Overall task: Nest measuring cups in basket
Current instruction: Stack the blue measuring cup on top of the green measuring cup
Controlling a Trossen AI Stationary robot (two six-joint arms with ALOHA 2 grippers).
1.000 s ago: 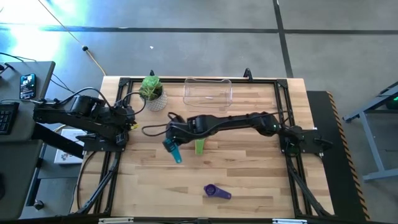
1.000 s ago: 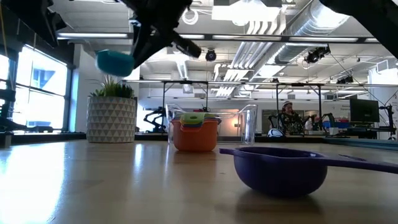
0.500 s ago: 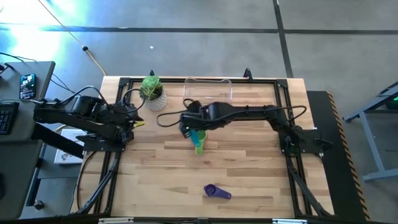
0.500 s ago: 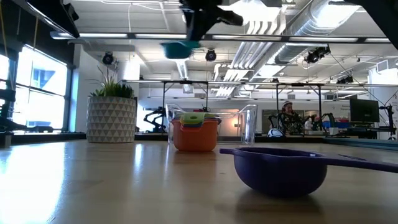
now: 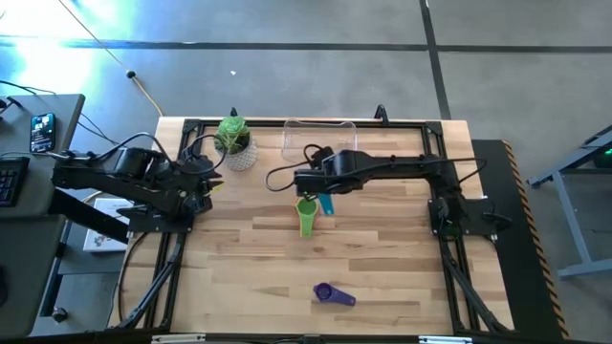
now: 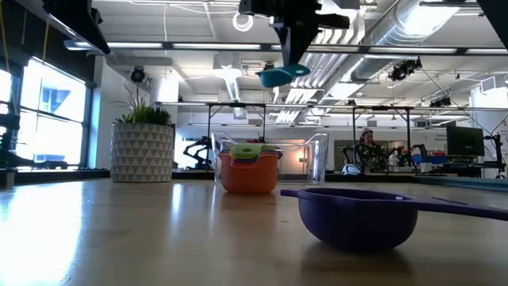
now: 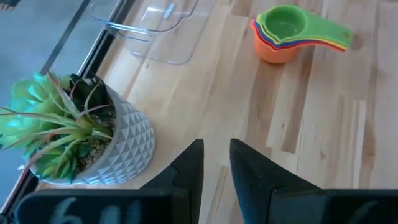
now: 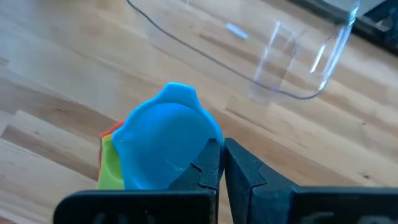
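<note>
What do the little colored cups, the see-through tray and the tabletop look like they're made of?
The stacked cups and the purple cup look like molded plastic: solid bright colors, smooth with a soft sheen. The tray seems clear, glossy plastic, since the wood shows through it. The table looks like jointed wooden planks with visible grain, probably sealed.

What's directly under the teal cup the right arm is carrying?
The teal cup, clamped in the right gripper, hangs over the nested cup stack on the table. Only the stack's green and orange edges peek out; the rest is covered. The clear basket lies beyond.
</note>
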